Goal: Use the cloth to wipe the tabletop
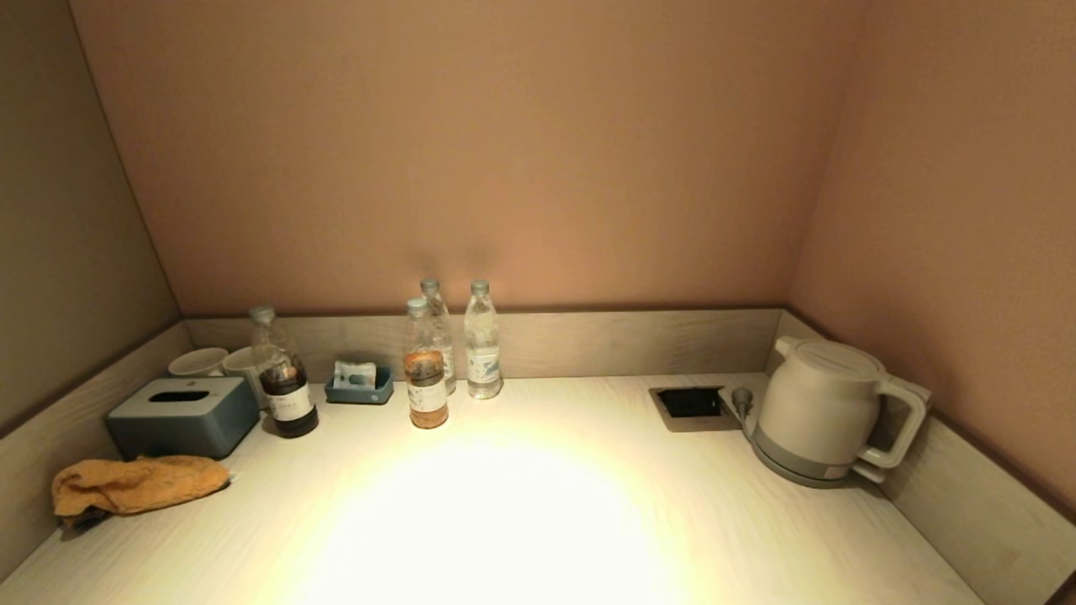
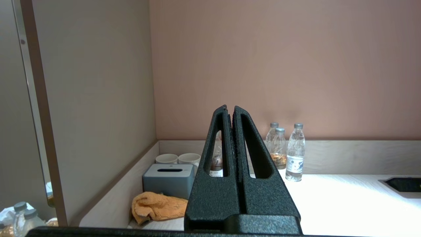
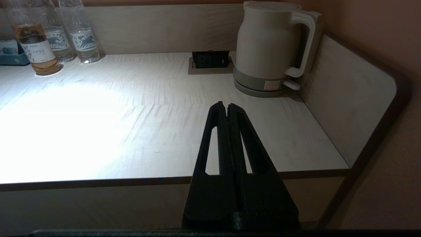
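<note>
An orange cloth (image 1: 134,486) lies crumpled at the tabletop's (image 1: 538,521) left edge, in front of the grey tissue box. It also shows in the left wrist view (image 2: 154,205). Neither arm shows in the head view. My left gripper (image 2: 230,108) is shut and empty, held back from the table's front edge, right of the cloth. My right gripper (image 3: 226,105) is shut and empty, held before the table's front edge on the right side, short of the kettle.
A grey tissue box (image 1: 183,415), two white cups (image 1: 202,362), a dark bottle (image 1: 284,386), a blue tray (image 1: 360,388) and three bottles (image 1: 445,353) stand along the back left. A socket recess (image 1: 691,405) and white kettle (image 1: 828,412) are at the right. Low walls border three sides.
</note>
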### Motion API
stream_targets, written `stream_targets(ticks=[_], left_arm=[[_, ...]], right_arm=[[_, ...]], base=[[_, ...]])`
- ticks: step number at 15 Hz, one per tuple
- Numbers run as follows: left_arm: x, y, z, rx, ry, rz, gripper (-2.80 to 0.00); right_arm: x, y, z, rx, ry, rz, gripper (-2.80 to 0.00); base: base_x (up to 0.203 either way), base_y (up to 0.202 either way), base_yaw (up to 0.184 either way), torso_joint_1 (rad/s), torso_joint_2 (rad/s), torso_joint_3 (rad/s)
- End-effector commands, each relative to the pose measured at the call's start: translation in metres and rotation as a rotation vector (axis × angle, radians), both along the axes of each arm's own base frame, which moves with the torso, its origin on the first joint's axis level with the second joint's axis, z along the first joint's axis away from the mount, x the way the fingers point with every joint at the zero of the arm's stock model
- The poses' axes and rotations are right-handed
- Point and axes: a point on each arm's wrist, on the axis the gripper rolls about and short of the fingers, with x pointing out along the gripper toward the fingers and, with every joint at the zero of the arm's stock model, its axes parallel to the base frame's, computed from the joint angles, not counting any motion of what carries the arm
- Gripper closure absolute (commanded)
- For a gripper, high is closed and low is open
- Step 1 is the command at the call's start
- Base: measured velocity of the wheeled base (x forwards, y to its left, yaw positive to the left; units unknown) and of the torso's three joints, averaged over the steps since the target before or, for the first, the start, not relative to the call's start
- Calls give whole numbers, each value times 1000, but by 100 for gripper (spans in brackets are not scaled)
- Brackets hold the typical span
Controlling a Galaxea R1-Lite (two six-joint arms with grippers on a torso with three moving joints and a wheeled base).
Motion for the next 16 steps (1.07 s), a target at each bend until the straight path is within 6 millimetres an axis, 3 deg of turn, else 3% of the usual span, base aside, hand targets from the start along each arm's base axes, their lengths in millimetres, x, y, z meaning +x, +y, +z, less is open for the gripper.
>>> stream_targets(ticks=[1,7,11,14,16], left_arm=[[0,0,-4,-1,1,0,0],[17,0,-15,9,15,-3,0],[56,0,-51,41,69,0,0],[59,0,-54,50,56,-6,0],[77,0,-84,51,148,-21,0]], right_arm=[[0,0,0,0,0,0,0],[0,0,0,0,0,0,0],[0,0,0,0,0,0,0],[0,0,0,0,0,0,0],[0,0,0,0,0,0,0]], base=[[0,0,0,0,0,0],[0,0,0,0,0,0],[0,0,0,0,0,0],[0,0,0,0,0,0],[0,0,0,0,0,0]])
